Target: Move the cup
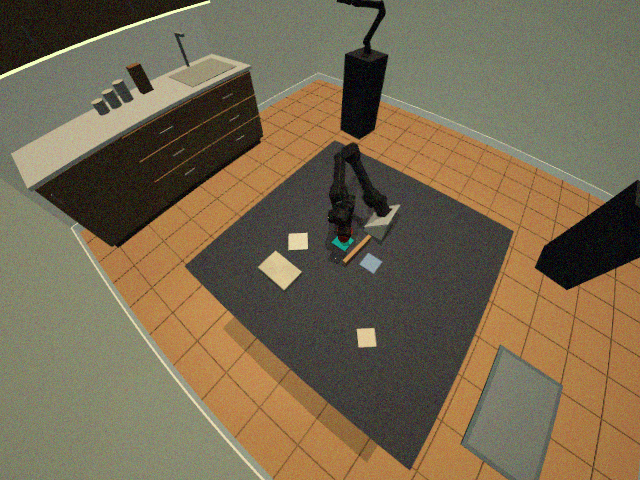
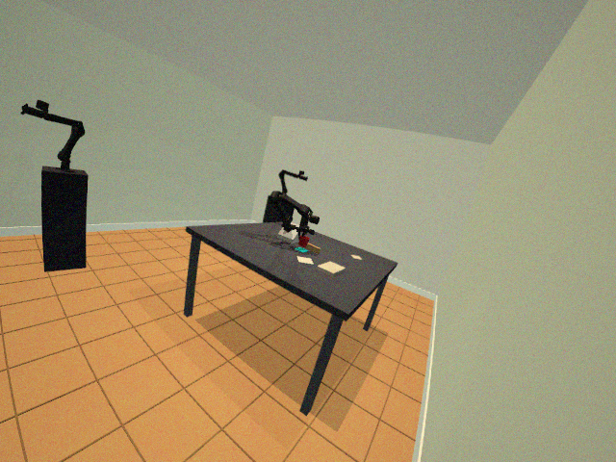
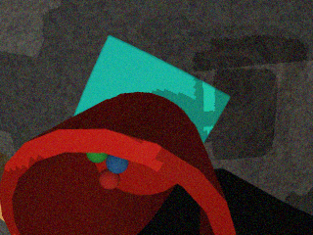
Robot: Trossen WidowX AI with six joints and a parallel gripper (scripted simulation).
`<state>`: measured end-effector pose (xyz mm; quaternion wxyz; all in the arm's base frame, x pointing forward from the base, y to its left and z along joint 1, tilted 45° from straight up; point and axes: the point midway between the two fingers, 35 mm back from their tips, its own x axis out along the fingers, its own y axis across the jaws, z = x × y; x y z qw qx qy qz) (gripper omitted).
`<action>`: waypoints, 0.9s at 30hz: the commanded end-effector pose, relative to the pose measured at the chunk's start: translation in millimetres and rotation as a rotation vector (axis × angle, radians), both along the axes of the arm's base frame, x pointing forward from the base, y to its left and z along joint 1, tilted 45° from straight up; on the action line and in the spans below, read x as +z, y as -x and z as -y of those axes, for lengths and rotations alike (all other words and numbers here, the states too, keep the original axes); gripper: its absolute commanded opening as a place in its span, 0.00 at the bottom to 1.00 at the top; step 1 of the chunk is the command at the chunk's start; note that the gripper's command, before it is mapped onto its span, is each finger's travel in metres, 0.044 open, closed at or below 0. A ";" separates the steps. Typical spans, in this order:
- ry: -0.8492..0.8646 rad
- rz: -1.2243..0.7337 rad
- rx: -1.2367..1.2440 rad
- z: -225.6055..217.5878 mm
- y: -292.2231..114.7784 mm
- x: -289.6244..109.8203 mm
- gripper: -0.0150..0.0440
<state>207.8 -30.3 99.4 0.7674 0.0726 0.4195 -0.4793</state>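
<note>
The gripper (image 1: 342, 230) was clamped on the red cup (image 3: 117, 190), held upright above the teal pad (image 3: 147, 85), probably just clear of it, keeping the marbles (image 3: 110, 168) inside.

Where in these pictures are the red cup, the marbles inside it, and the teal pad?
red cup (image 3: 176, 127): wrist view, on its outer side wall.
marbles (image 3: 116, 164): wrist view, on the blue marble at the cup's bottom.
teal pad (image 3: 131, 74): wrist view, on its bare upper part.
</note>
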 end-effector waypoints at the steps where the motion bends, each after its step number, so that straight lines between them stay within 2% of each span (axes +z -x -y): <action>1: 0.004 -0.001 0.005 3.9 -1.1 -3.2 0.25; 27: 0.004 0.002 -0.001 18.1 -3.8 -16.5 0.25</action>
